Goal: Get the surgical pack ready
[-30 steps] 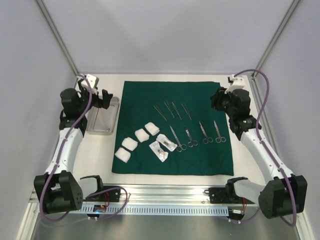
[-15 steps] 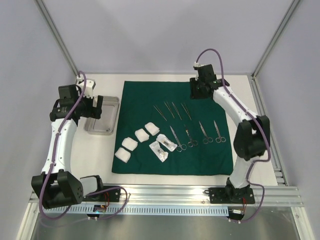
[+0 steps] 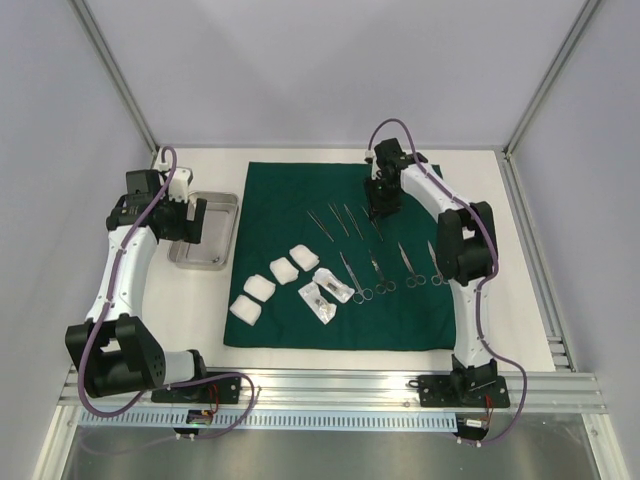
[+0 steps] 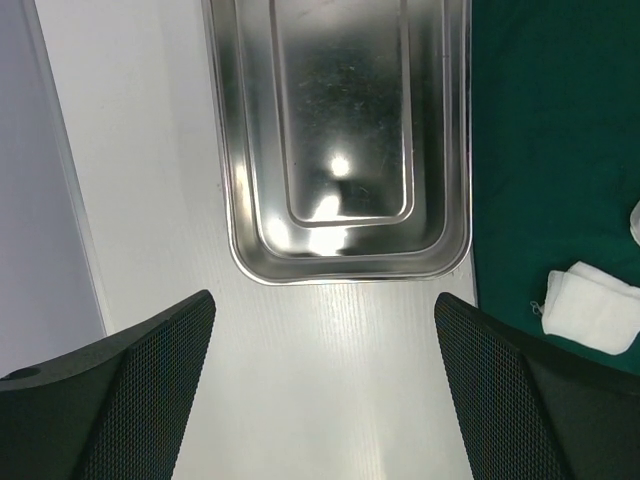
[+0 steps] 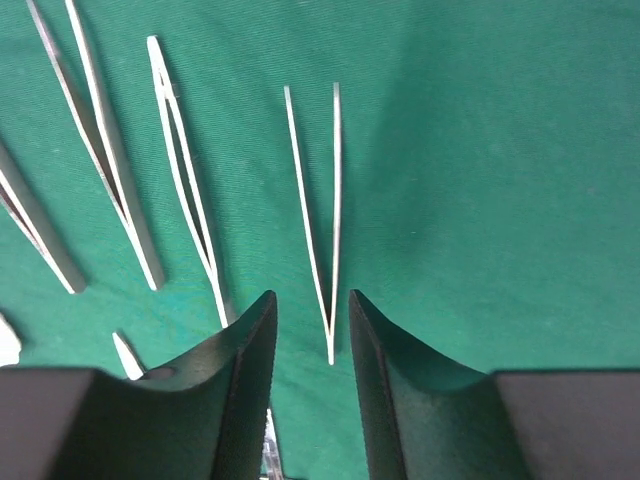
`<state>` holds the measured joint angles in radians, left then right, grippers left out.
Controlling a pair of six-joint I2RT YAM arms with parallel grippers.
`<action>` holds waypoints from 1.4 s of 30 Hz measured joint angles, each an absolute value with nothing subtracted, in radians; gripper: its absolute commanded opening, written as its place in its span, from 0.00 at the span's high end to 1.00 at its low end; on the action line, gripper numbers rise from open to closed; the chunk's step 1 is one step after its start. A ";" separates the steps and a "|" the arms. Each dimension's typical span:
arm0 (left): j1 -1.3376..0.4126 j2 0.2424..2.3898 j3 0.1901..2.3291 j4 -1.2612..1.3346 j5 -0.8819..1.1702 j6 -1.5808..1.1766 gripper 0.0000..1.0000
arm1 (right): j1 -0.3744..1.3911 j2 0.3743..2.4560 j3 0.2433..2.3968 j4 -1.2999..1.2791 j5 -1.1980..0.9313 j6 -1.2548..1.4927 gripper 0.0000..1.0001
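Fingers [image 5: 240, 390] of the right gripper [image 5: 310, 305], narrowly apart, straddle the joined end of the forceps [image 5: 335, 200] without gripping. The left gripper [image 4: 322, 300] gapes empty above the tray [image 4: 350, 272], whose top end is cropped. The forceps lie vertically in the frame, tips upward.

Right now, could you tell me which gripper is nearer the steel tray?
Left. The left gripper hangs open by the short end of the steel tray; the right gripper is across the green cloth, above the tweezers.

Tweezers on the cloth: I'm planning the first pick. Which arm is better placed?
Right. The right claw hangs over the rightmost tweezers, jaws part open; the left claw hangs open near the steel tray.
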<state>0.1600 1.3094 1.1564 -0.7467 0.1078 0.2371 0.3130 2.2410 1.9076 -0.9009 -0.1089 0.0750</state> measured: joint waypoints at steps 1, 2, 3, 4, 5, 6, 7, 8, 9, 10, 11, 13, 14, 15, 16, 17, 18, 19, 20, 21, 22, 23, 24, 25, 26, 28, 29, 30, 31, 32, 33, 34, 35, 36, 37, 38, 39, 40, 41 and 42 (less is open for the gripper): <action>0.160 1.310 1.156 -0.747 0.105 0.237 0.00 | 0.313 2.241 1.908 -0.901 -0.117 0.073 0.64; 0.160 1.311 1.156 -0.746 0.102 0.236 0.00 | 0.313 2.243 1.908 -0.901 -0.125 0.073 0.65; 0.160 1.312 1.156 -0.745 0.097 0.236 0.00 | 0.313 2.247 1.910 -0.900 -0.129 0.073 0.67; 0.160 1.313 1.156 -0.744 0.092 0.234 0.00 | 0.313 2.254 1.913 -0.900 -0.132 0.073 0.67; 0.160 1.313 1.156 -0.742 0.087 0.233 0.00 | 0.313 2.262 1.914 -0.897 -0.133 0.074 0.67; 0.160 1.313 1.156 -0.738 0.080 0.233 0.00 | 0.313 2.270 1.915 -0.897 -0.133 0.074 0.67; 0.160 1.313 1.154 -0.735 0.075 0.233 0.00 | 0.313 2.280 1.915 -0.897 -0.133 0.075 0.67; 0.160 1.313 1.153 -0.732 0.072 0.233 0.00 | 0.313 2.288 1.915 -0.897 -0.134 0.077 0.68; 0.160 1.313 1.151 -0.731 0.070 0.233 0.00 | 0.313 2.296 1.915 -0.897 -0.134 0.078 0.68; 0.160 1.313 1.150 -0.729 0.068 0.233 0.00 | 0.313 2.302 1.915 -0.897 -0.134 0.080 0.68; 0.160 1.313 1.150 -0.728 0.068 0.233 0.00 | 0.313 2.307 1.915 -0.897 -0.134 0.082 0.69; 0.160 1.313 1.147 -0.722 0.066 0.232 0.00 | 0.313 2.310 1.917 -0.896 -0.134 0.084 0.74; 0.160 1.313 1.146 -0.721 0.065 0.232 0.00 | 0.313 2.310 1.918 -0.892 -0.134 0.088 0.78; 0.160 1.313 1.145 -0.719 0.065 0.231 0.01 | 0.313 2.310 1.918 -0.890 -0.134 0.091 0.79; 0.160 1.313 1.144 -0.717 0.065 0.231 0.01 | 0.314 2.310 1.918 -0.890 -0.133 0.096 0.82; 0.160 1.313 1.143 -0.714 0.064 0.231 0.01 | 0.315 2.310 1.918 -0.888 -0.133 0.101 0.86; 0.160 1.313 1.141 -0.713 0.063 0.231 0.01 | 0.316 2.310 1.918 -0.885 -0.131 0.108 0.89; 0.160 1.313 1.140 -0.714 0.062 0.231 0.01 | 0.318 2.310 1.918 -0.883 -0.131 0.109 0.91; 0.160 1.313 1.140 -0.714 0.061 0.231 0.01 | 0.321 2.310 1.918 -0.878 -0.129 0.115 0.97; 0.160 1.313 1.139 -0.714 0.061 0.231 0.01 | 0.324 2.310 1.917 -0.870 -0.128 0.121 1.00; 0.160 1.313 1.139 -0.714 0.061 0.230 0.01 | 0.326 2.310 1.917 -0.865 -0.126 0.126 1.00; 0.160 1.313 1.139 -0.714 0.061 0.231 0.01 | 0.327 2.310 1.916 -0.858 -0.124 0.135 1.00; 0.160 1.313 1.139 -0.714 0.061 0.230 0.01 | 0.329 2.310 1.916 -0.852 -0.123 0.140 1.00; 0.160 1.313 1.139 -0.714 0.061 0.231 0.01 | 0.330 2.310 1.915 -0.848 -0.122 0.147 1.00; 0.160 1.313 1.139 -0.714 0.061 0.231 0.01 | 0.331 2.310 1.913 -0.846 -0.121 0.154 0.99; 0.160 1.313 1.140 -0.714 0.062 0.231 0.01 | 0.333 2.308 1.909 -0.840 -0.119 0.173 0.99; 0.160 1.313 1.139 -0.714 0.063 0.230 0.01 | 0.333 2.304 1.901 -0.828 -0.117 0.184 1.00; 0.160 1.313 1.139 -0.715 0.067 0.231 0.01 | 0.333 2.296 1.887 -0.816 -0.113 0.197 1.00; 0.160 1.313 1.139 -0.716 0.070 0.231 0.01 | 0.334 2.286 1.874 -0.807 -0.112 0.210 1.00; 0.160 1.313 1.140 -0.717 0.073 0.231 0.01 | 0.335 2.271 1.855 -0.793 -0.110 0.226 1.00; 0.160 1.313 1.140 -0.720 0.078 0.231 0.01 | 0.337 2.256 1.839 -0.785 -0.106 0.243 1.00; 0.160 1.313 1.139 -0.724 0.084 0.232 0.01 | 0.338 2.236 1.821 -0.768 -0.103 0.263 1.00; 0.160 1.313 1.140 -0.727 0.091 0.233 0.01 | 0.340 2.218 1.804 -0.753 -0.101 0.278 1.00; 0.160 1.313 1.140 -0.731 0.098 0.234 0.01 | 0.346 2.191 1.786 -0.737 -0.096 0.304 1.00; 0.160 1.313 1.140 -0.736 0.104 0.234 0.01 | 0.354 2.168 1.777 -0.721 -0.092 0.330 1.00; 0.160 1.313 1.140 -0.741 0.108 0.236 0.01 | 0.364 2.148 1.772 -0.702 -0.087 0.356 1.00; 0.160 1.313 1.139 -0.743 0.109 0.237 0.01 | 0.377 2.130 1.772 -0.682 -0.086 0.382 1.00; 0.160 1.313 1.139 -0.743 0.109 0.238 0.01 | 0.393 2.114 1.772 -0.657 -0.081 0.411 1.00; 0.160 1.313 1.139 -0.743 0.109 0.238 0.01 | 0.413 2.100 1.774 -0.628 -0.077 0.445 0.99; 0.163 1.313 1.139 -0.743 0.109 0.238 0.01 | 0.439 2.091 1.782 -0.606 -0.072 0.477 1.00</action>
